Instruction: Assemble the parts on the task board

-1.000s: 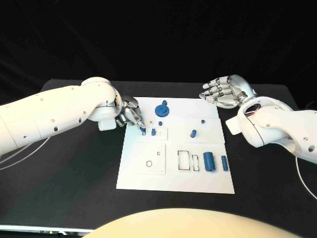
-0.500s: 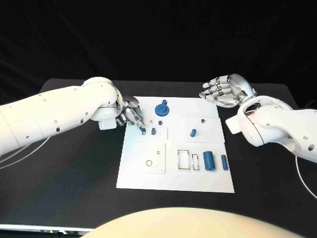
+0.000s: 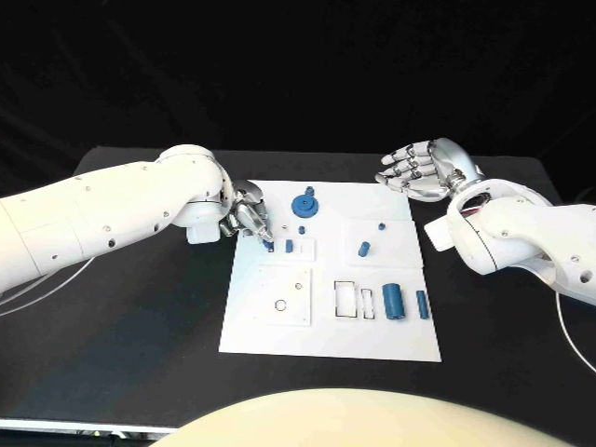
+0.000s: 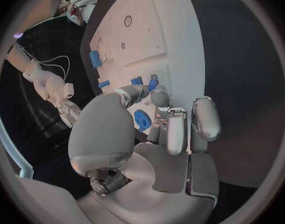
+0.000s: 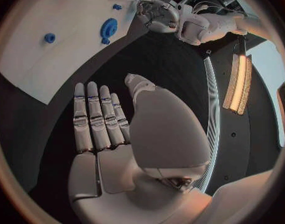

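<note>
L hand pinches small blue part at white board edge; R hand part open, holding nothing.

The tips of the silver left hand cover part of a small blue peg on the white task board; contact cannot be judged.
</note>
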